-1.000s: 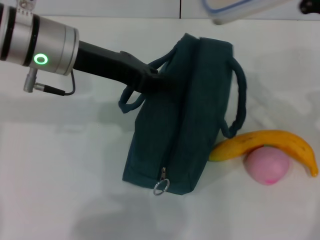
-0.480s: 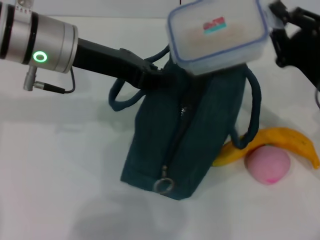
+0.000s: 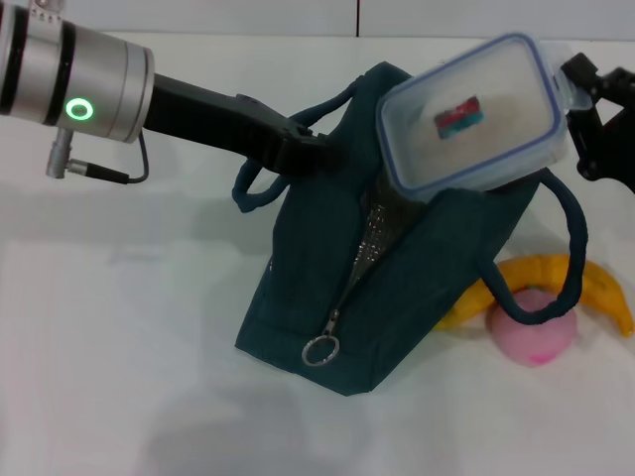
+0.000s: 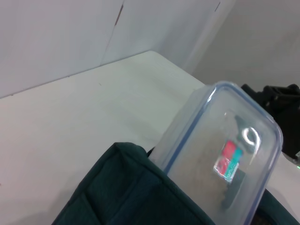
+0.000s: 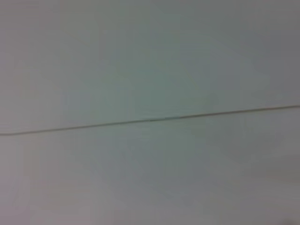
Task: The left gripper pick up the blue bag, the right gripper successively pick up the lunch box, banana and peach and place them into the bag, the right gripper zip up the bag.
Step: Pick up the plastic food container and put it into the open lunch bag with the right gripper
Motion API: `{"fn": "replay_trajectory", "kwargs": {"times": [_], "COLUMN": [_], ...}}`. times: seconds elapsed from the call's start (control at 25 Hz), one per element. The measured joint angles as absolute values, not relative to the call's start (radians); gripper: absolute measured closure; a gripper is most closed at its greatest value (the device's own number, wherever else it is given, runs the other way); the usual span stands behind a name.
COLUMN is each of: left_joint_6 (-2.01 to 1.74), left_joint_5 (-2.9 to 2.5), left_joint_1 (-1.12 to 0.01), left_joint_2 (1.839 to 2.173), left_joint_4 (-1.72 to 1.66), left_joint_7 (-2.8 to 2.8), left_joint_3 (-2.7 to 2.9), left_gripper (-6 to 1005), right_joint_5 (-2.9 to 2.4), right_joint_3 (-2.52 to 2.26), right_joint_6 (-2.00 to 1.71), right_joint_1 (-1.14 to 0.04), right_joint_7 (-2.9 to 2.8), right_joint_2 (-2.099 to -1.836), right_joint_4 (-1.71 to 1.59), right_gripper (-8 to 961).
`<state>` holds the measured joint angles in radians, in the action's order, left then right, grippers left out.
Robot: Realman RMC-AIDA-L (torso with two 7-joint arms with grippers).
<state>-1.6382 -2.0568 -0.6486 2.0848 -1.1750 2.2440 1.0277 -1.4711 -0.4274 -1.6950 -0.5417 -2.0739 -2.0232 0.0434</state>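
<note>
Counting the task's things gave one blue bag (image 3: 397,288), one lunch box (image 3: 474,114), one banana (image 3: 595,283) and one peach (image 3: 541,332), plus two hands. The left hand (image 3: 317,154) was clenched on the bag's upper left edge, beside one rope handle, holding the bag up on the white table (image 3: 119,377) with its zipper parted and silvery lining showing. The right hand (image 3: 585,109) grasped the lunch box by its right end, tilted, its lower edge at the bag's open mouth; the left wrist view showed the same box (image 4: 220,159) resting against the bag's rim (image 4: 122,187). The bag's other handle looped down over the banana and peach, which lay touching each other just right of the bag, the banana partly hidden behind it. The metal ring pull (image 3: 319,349) hung at the zipper's near end. Against half a second before, the lunch box had moved right and down toward the opening, and the bag's mouth had widened.
</note>
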Motion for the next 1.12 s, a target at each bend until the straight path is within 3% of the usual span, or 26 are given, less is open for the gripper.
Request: {"fn": "replay_trajectory", "kwargs": {"times": [1.12], "left_joint_6": [-1.612], "left_joint_5": [-2.049], "left_joint_1": [-0.645], "left_joint_2": [2.089], "left_joint_4": [-1.172], "left_joint_7": [2.246], "left_joint_3": [1.034], "left_gripper": [938], "right_joint_5": [-1.471], "right_joint_3": [-0.964], "right_joint_6": [-1.499], "right_joint_1": [-0.645], "right_joint_7": [-1.868], "right_joint_2": [-2.018], "right_joint_4": [-0.269], "right_gripper": [826]}}
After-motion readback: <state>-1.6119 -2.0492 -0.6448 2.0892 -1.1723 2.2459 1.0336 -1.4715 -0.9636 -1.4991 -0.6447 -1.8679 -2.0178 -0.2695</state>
